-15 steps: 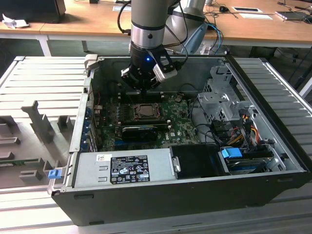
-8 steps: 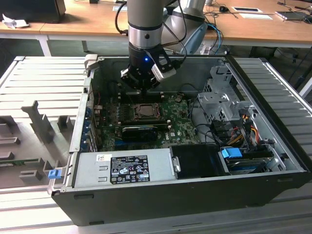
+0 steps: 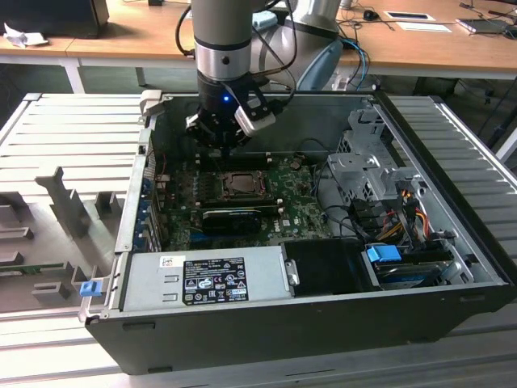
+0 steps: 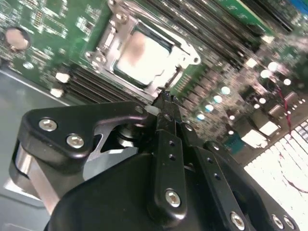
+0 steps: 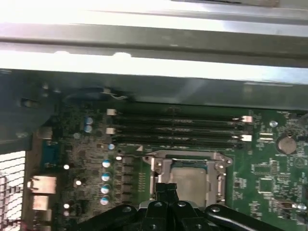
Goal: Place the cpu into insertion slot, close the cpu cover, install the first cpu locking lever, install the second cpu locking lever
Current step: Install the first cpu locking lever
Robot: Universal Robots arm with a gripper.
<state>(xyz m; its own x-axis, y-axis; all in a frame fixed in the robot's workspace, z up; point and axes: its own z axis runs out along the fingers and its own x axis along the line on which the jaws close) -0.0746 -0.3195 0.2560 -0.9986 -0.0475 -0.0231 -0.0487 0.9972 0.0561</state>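
Silver-grey top of the cpu (image 4: 142, 55) facing up, seated in the insertion slot (image 4: 95, 57), with the cpu cover (image 4: 114, 41) lying flat around it, presumably to pin the chip down. Holds the gripper (image 4: 163, 102) low at the slot's edge, fingertips pinched together with no gap visible, probably for work on something thin there; cannot tell of anything caught between. Gives those pinched tips close up in the second wrist view; gives, in the exterior view, the open computer case (image 3: 323, 323) around the green board (image 3: 299, 210).
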